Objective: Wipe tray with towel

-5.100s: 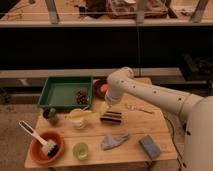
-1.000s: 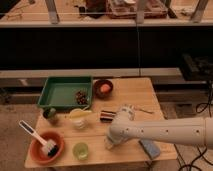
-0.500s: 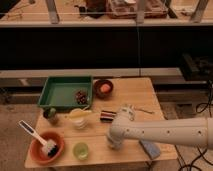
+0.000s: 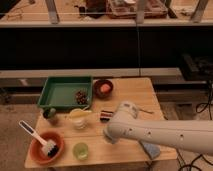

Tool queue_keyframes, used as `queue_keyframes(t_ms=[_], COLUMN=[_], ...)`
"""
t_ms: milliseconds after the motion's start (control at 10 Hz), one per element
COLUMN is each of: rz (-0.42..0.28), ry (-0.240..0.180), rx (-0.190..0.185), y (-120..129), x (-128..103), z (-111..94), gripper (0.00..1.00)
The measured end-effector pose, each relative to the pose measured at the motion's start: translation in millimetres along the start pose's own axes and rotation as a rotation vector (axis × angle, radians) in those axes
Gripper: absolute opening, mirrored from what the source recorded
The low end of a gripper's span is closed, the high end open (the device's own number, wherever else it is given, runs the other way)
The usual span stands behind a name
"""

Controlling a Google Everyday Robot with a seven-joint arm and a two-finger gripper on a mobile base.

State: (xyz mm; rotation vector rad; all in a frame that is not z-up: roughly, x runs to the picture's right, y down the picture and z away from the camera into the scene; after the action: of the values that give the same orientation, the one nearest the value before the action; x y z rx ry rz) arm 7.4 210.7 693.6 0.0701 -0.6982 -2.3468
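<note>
Compared with a moment earlier, the arm [image 4: 160, 132] has moved across the desk's [image 4: 135, 90] front at about the same height, with the towel now out of sight, likely picked up. Its grip cannot be told. The green tray [image 4: 67, 78] is sitting back-left, well apart.

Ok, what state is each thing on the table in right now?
Tray: upright, holding one brown item.
Orange bowl: upright, brush inside.
Brown bowl: upright, orange item inside.
Green cup: upright.
Sponge: flat, partly behind arm.
End effector: low over table front.
Towel: not visible.
</note>
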Motion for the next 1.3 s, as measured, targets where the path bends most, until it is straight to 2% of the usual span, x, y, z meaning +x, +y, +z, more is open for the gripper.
queue_keyframes(t_ms=[100, 300, 500, 600, 700, 800, 1000, 1100, 1300], rz=[-0.024, -0.058, -0.103, -0.122, -0.134, -0.142, -0.149, -0.149, -0.15], ry=[0.055, 0.116, 0.186, 0.218, 0.259, 0.296, 0.33, 0.34, 0.344], rx=[0.0, 0.003, 0.015, 0.016, 0.02, 0.014, 0.013, 0.012, 0.013], y=[5.6, 15.0, 29.5, 33.9, 38.5, 45.0, 50.2, 52.5, 51.8], x=[22.7, 58.2, 117.1, 147.6, 188.1, 224.1, 276.0, 295.0, 303.5], z=[-31.1, -66.1, -92.1, -95.5, -93.5, -86.2, -66.9, -57.7, -53.8], gripper=[0.0, 0.0, 0.0, 0.0, 0.0, 0.0, 0.0, 0.0, 0.0])
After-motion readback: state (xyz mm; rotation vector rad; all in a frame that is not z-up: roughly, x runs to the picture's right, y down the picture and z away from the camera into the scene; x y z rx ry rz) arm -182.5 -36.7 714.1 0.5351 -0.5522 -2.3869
